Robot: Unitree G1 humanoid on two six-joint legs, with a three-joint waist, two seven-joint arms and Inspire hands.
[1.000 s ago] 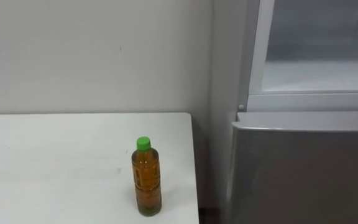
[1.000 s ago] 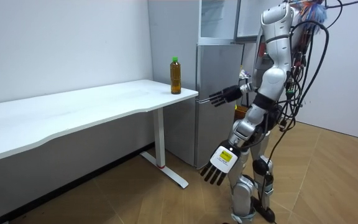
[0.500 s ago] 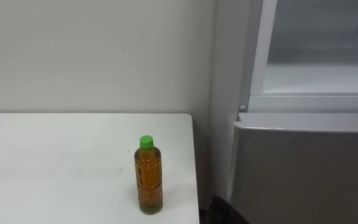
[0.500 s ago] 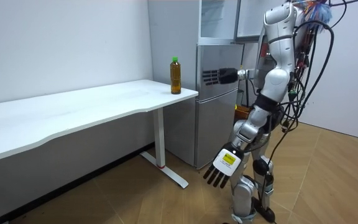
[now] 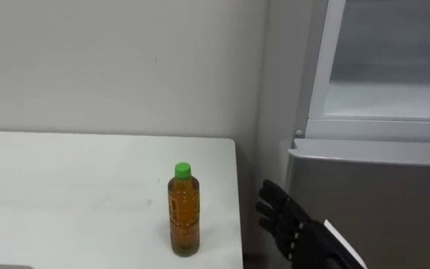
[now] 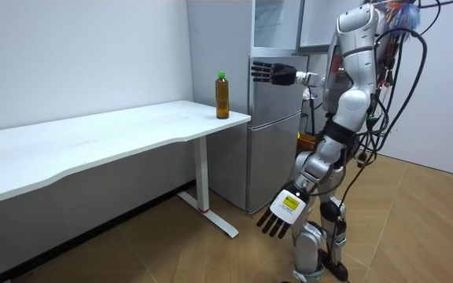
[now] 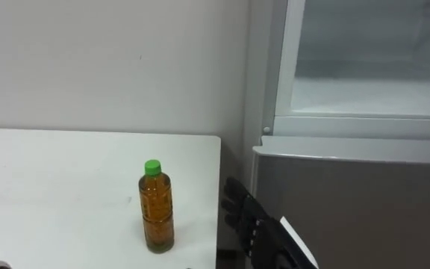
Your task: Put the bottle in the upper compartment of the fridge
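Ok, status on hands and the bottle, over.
Right hand open, raised between table edge and fridge, short of bottle. Left hand open, hanging low. Bottle upright on table, untouched. Nothing between hand and bottle.

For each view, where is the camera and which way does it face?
Left eye view: on the head, facing down at the bottle on the table beside the fridge; the right hand shows lower right, fingers straight.
Right eye view: just beside it, same scene, same hand.
Room view: off in the room, sees the robot from the shoulders down, facing the fridge, left hand hanging low.
All share the bottle.
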